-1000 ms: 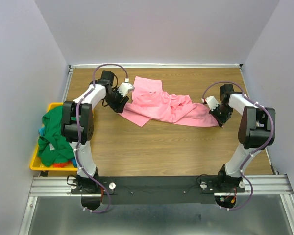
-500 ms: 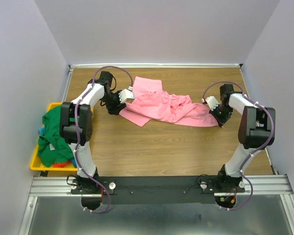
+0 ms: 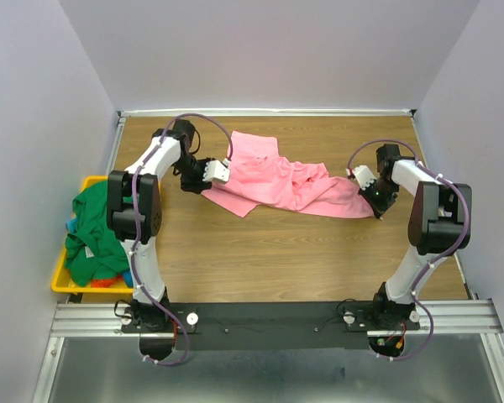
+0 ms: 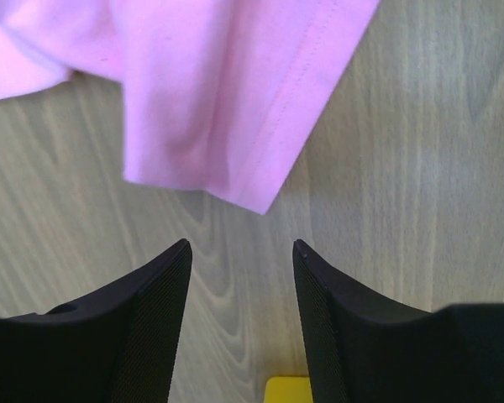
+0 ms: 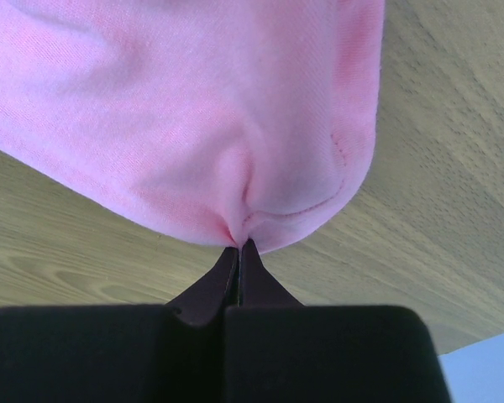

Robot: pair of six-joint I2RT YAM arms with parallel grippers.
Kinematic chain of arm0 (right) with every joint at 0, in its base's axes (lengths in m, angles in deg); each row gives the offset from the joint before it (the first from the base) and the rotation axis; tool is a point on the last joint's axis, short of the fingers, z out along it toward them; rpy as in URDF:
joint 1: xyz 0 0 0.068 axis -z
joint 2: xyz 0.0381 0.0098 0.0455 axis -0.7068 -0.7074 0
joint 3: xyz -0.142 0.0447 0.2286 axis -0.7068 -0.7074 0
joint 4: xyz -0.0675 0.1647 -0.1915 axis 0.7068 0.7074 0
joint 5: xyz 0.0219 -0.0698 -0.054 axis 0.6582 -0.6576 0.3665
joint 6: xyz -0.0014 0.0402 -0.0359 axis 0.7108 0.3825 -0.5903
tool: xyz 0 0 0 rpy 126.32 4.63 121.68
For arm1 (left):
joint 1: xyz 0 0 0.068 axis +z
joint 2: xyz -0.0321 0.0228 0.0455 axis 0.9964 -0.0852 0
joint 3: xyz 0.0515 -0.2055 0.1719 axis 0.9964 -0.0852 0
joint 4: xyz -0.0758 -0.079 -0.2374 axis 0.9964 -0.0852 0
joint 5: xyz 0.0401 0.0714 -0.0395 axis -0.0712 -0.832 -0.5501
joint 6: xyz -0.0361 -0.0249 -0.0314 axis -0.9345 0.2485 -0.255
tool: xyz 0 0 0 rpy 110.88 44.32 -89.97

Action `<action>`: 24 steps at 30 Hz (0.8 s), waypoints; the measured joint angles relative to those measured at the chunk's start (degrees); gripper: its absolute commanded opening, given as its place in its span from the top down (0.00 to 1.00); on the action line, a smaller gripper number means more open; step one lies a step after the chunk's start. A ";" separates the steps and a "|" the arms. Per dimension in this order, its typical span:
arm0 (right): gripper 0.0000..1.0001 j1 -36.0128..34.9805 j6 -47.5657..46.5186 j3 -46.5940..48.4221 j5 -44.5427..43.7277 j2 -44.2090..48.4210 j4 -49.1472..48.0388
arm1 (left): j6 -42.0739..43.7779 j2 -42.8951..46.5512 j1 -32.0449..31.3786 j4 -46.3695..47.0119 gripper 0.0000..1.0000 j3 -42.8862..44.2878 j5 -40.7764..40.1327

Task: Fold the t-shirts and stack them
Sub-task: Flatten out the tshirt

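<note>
Nearest the arm bases, at the table's left edge, sits a yellow bin [image 3: 60, 286] with a green t-shirt [image 3: 92, 231] heaped in it and spilling over the rim; a blue scrap [image 3: 71, 225] and an orange scrap [image 3: 111, 283] peek out beside it, too little showing to tell whether each is a whole shirt. Further out on the wooden table [image 3: 277, 252] lies the pink t-shirt [image 3: 277, 180], rumpled and stretched sideways between the two arms, not flat and with no fold in it. The right gripper [image 5: 239, 245] has its jaws pressed together on a pinch of the pink t-shirt's hemmed right end. The left gripper [image 4: 239, 248] stands with jaws apart and nothing between them, low over the wood, just short of a hemmed corner at the shirt's left end. By my reading the task is barely begun: the first shirt is being spread, nothing is folded, no stack exists, and the bin's contents wait their turn. The count: one pink shirt on the table, one green in the bin, two coloured scraps, one bin, two grippers.
</note>
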 measured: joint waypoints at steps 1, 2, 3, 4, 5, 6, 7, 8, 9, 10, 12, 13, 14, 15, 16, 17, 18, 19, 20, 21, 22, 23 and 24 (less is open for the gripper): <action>0.99 0.00 0.07 0.00 0.00 0.00 0.02 | 0.96 -0.46 -0.04 -0.44 0.44 -0.02 -0.02; 0.99 0.00 0.09 0.00 0.00 0.00 0.02 | 1.55 -0.87 -0.04 -0.76 0.45 -0.09 -0.07; 1.00 0.00 0.20 0.00 0.00 0.00 0.02 | 2.25 -1.18 -0.09 -0.98 0.45 -0.24 -0.09; 0.99 0.00 0.26 0.00 0.00 0.00 0.02 | 2.69 -1.29 -0.13 -1.18 0.45 -0.50 -0.11; 0.99 0.00 0.42 0.00 -0.02 0.00 0.02 | 3.21 -1.31 -0.13 -1.38 0.45 -0.76 -0.11; 0.99 0.00 0.44 0.00 0.00 0.00 0.02 | 3.61 -1.31 -0.15 -1.57 0.45 -0.90 -0.11; 1.00 0.00 0.46 0.00 0.00 0.00 0.02 | 3.93 -1.31 -0.15 -1.66 0.44 -0.92 -0.11; 0.99 0.00 0.44 0.00 -0.02 -0.02 0.02 | 4.13 -1.31 -0.15 -1.66 0.43 -0.92 -0.11; 0.99 0.00 0.44 0.02 -0.02 -0.07 0.02 | 4.37 -1.31 -0.24 -1.64 0.43 -0.92 -0.09; 0.99 0.00 0.44 0.04 -0.04 -0.07 0.04 | 4.52 -1.31 -0.26 -1.64 0.42 -0.92 -0.09; 0.99 0.00 0.46 0.11 -0.04 -0.17 0.09 | 4.81 -1.31 -0.52 -1.53 0.42 -1.03 -0.09; 0.99 0.00 0.46 0.22 -0.07 -0.26 0.20 | 4.94 -1.31 -0.81 -1.44 0.43 -1.27 -0.09; 1.00 0.00 0.46 0.31 -0.07 -0.35 0.26 | 4.98 -1.31 -1.01 -1.42 0.43 -1.44 -0.09; 1.00 0.00 0.48 0.39 -0.11 -0.42 0.37 | 4.98 -1.31 -1.36 -1.25 0.43 -1.75 -0.09; 0.99 0.00 0.48 0.44 -0.13 -0.46 0.44 | 4.98 -1.31 -1.68 -1.07 0.43 -2.01 -0.09; 0.99 0.00 0.50 0.50 -0.15 -0.48 0.48 | 4.96 -1.38 -1.95 -1.03 0.43 -2.05 -0.09; 1.00 0.00 0.50 0.52 -0.20 -0.50 0.52 | 4.94 -1.44 -2.16 -0.87 0.43 -2.05 -0.07; 0.99 0.00 0.52 0.57 -0.24 -0.59 0.52 | 4.94 -1.51 -2.34 -0.70 0.43 -2.03 -0.07; 0.99 0.00 0.55 0.61 -0.33 -0.61 0.59 | 4.92 -1.62 -2.43 -0.61 0.43 -1.97 -0.04; 0.99 0.00 0.59 0.63 -0.37 -0.63 0.61 | 4.76 -1.84 -2.62 -0.48 0.43 -1.86 -0.02; 0.99 0.00 0.61 0.63 -0.42 -0.63 0.63 | 4.68 -2.21 -2.75 -0.44 0.43 -1.51 0.00; 1.00 0.00 0.63 0.63 -0.42 -0.63 0.63 | 4.63 -2.60 -2.78 -0.33 0.43 -1.09 0.00; 0.99 0.00 0.66 0.63 -0.42 -0.63 0.63 | 4.52 -3.08 -2.78 -0.11 0.43 -0.63 0.00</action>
